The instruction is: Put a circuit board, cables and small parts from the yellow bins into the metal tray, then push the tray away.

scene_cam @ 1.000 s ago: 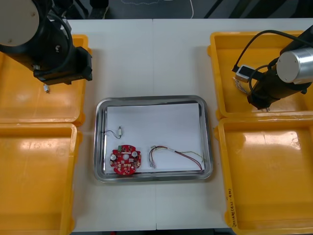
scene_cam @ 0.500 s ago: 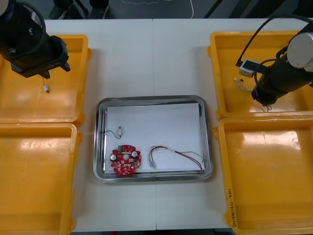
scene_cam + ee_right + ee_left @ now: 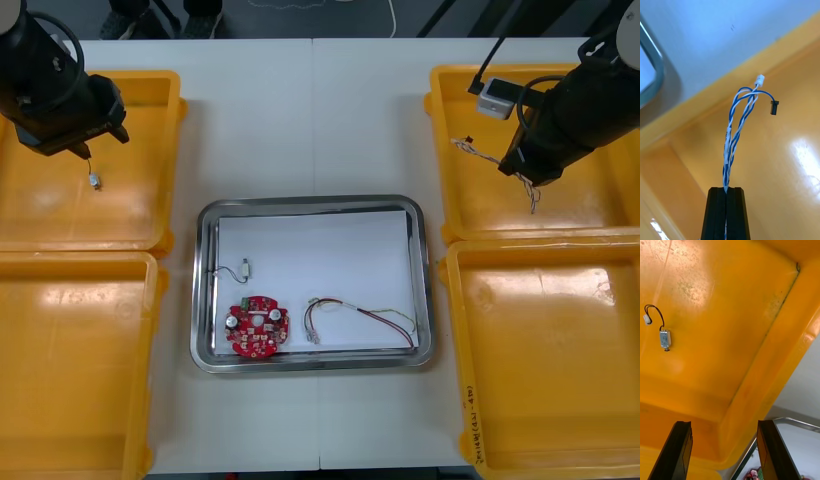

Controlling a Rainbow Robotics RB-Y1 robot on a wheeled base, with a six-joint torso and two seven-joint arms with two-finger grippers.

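Right wrist view: right gripper (image 3: 726, 191) pinches twisted blue-white cable (image 3: 729, 150).

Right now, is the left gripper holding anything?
No: the left gripper is open and empty; the small metal part lies apart from it on the yellow bin floor.

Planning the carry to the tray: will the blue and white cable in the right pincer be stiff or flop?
Probably floppy: the cable bends and loops beyond the right pincer, so its ends may sway. Likely light, since a pinch holds it. Its black plug could snag on the right bin rim. The left pincer hangs open over the left bin.
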